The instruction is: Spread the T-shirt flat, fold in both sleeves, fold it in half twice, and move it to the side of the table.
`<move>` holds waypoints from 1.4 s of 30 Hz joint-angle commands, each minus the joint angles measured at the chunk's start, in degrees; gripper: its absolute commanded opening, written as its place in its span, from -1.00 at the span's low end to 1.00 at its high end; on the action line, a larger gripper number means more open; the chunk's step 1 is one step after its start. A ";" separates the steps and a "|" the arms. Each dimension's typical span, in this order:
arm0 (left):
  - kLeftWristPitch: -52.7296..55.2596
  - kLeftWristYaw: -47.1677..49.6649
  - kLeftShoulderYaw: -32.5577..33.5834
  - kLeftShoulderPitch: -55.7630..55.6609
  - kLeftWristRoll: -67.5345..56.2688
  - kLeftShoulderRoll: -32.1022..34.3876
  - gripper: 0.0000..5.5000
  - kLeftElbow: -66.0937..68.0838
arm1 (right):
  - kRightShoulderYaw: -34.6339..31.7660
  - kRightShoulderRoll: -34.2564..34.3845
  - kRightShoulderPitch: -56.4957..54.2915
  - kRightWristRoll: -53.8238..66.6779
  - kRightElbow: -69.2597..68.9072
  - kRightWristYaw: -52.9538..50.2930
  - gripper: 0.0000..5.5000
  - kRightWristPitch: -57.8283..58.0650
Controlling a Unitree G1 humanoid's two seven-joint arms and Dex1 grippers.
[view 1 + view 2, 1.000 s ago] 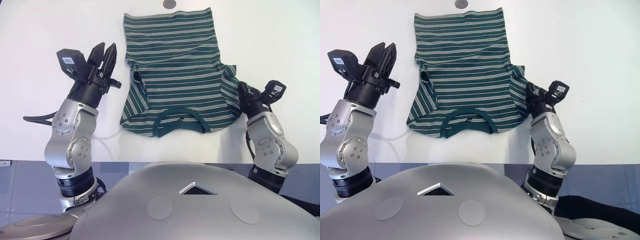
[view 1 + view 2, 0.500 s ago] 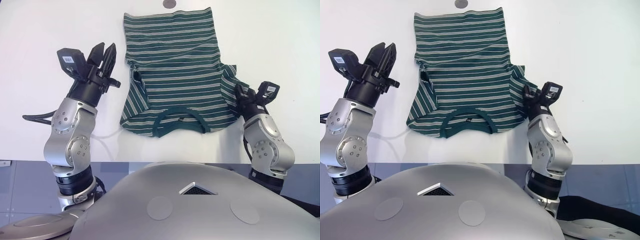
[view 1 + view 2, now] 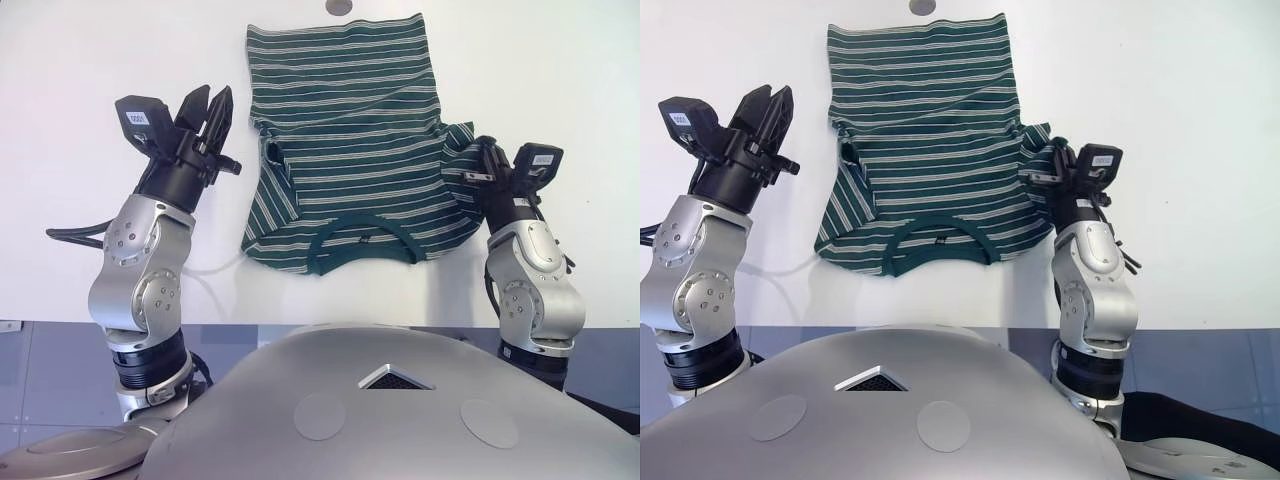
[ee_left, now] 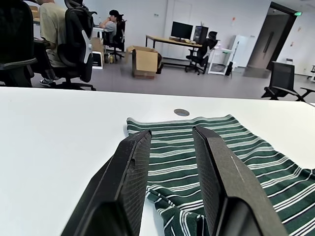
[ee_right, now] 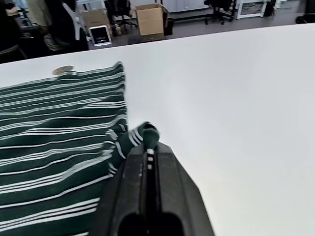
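The T-shirt (image 3: 345, 140) lies mid-tabletop (image 3: 80, 60), hem toward the far edge and collar toward the near edge, body mostly flat. The step in hand looks like the sleeve fold. The left sleeve (image 3: 262, 190) appears already turned in, and the right gripper (image 3: 482, 168) has its jaws closed on a bunched pinch of the right sleeve (image 3: 458, 150), near the tabletop's right side. The left gripper (image 3: 212, 97) hovers above bare tabletop just left of the shirt, jaws moderately parted and holding nothing. Next, the pinched sleeve probably needs carrying inward over the chest and laying down smoothly without dragging the body askew.
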 commanded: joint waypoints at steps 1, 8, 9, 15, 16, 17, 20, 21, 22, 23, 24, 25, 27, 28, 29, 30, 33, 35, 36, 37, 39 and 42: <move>0.05 0.23 -0.53 -0.77 0.32 0.05 -0.43 0.80 | 3.44 -2.55 -2.43 2.17 -0.85 5.14 -1.00 3.97; 0.25 0.22 -0.29 -1.80 0.23 0.58 -0.43 1.32 | 9.30 -6.38 -3.74 3.63 -1.20 10.76 -1.00 11.08; 0.29 0.23 -0.30 -1.83 0.26 0.60 -0.43 1.32 | 9.33 -6.45 -3.79 3.73 -1.13 10.86 -1.00 11.74; 0.78 0.30 -0.25 -1.92 0.34 0.97 -0.43 1.09 | 9.65 -7.00 -4.05 4.78 -2.35 12.27 -1.00 13.11; 0.94 0.32 -0.29 -2.16 0.33 1.09 -0.43 1.08 | 10.02 -7.21 -4.00 5.21 -2.91 13.03 -0.88 12.56; 1.07 0.33 -0.32 -2.38 0.32 1.20 -0.43 1.07 | 10.12 -7.26 -3.97 5.69 -3.30 13.61 -0.82 12.20; 1.43 0.09 -0.05 -2.87 0.07 1.76 -0.43 1.14 | 9.26 -6.73 -4.25 7.65 -4.33 14.94 -0.58 11.87; 1.56 -0.02 0.01 -2.98 -0.02 1.97 -0.43 1.17 | 8.92 -6.57 -4.48 8.34 -4.56 15.04 -0.50 12.10; 1.71 -0.11 -0.01 -3.04 -0.11 2.13 -0.43 1.13 | 8.59 -6.57 -4.64 8.85 -4.73 15.11 -0.42 12.34; 1.88 -0.25 -0.06 -2.98 -0.23 2.32 -0.43 1.02 | 8.31 -6.93 -4.87 9.68 -5.08 15.61 -0.41 12.82; 2.13 -0.43 -0.18 -2.94 -0.31 2.52 -0.43 0.87 | 7.40 -7.28 -5.39 11.50 -5.70 16.49 -0.41 13.62; 2.35 -0.78 -0.30 -2.94 -0.39 2.85 -0.43 0.80 | 6.35 -7.74 -6.08 13.29 -6.27 17.34 -0.41 14.19; 2.41 -2.97 -0.38 -3.16 -0.43 4.87 -0.43 0.83 | 2.54 -10.19 -8.94 17.37 -7.27 20.44 -0.41 14.64; 1.15 -5.44 -0.38 -3.19 0.65 7.47 -0.43 0.85 | 0.80 -13.84 -11.37 17.16 -6.79 23.49 -0.41 13.01; -0.66 -8.13 -0.46 -3.21 2.13 10.23 -0.43 1.03 | -0.07 -17.86 -13.24 15.55 -5.95 26.83 -0.41 10.18; -3.67 -11.81 -0.77 -3.33 4.40 13.85 -0.43 1.66 | -0.70 -22.54 -14.80 12.18 -4.13 30.66 -0.41 5.37; -21.52 -23.84 -2.52 -2.23 15.28 24.87 -0.43 6.81 | -2.99 -31.57 -18.70 2.96 5.65 37.77 -0.41 -10.47; -38.52 -29.80 -0.80 0.23 21.02 30.06 -0.32 15.26 | -2.04 -38.32 -17.07 -8.28 18.11 40.76 -0.34 -33.30; -47.87 -31.81 0.21 1.73 23.70 32.48 -0.23 20.80 | -1.66 -41.31 -15.65 -13.54 25.52 41.03 -0.25 -45.88; -55.90 -33.20 0.67 3.07 25.83 34.36 -0.16 25.47 | -1.43 -43.61 -14.44 -17.73 32.64 40.31 -0.18 -56.95; -66.74 -34.14 -0.15 4.84 28.76 36.22 -0.04 31.56 | -1.01 -46.10 -13.18 -23.05 43.39 37.41 -0.05 -71.17; -78.13 -32.56 -3.50 7.03 33.67 36.28 0.16 38.87 | 1.10 -48.60 -10.76 -31.15 54.77 32.53 0.18 -87.71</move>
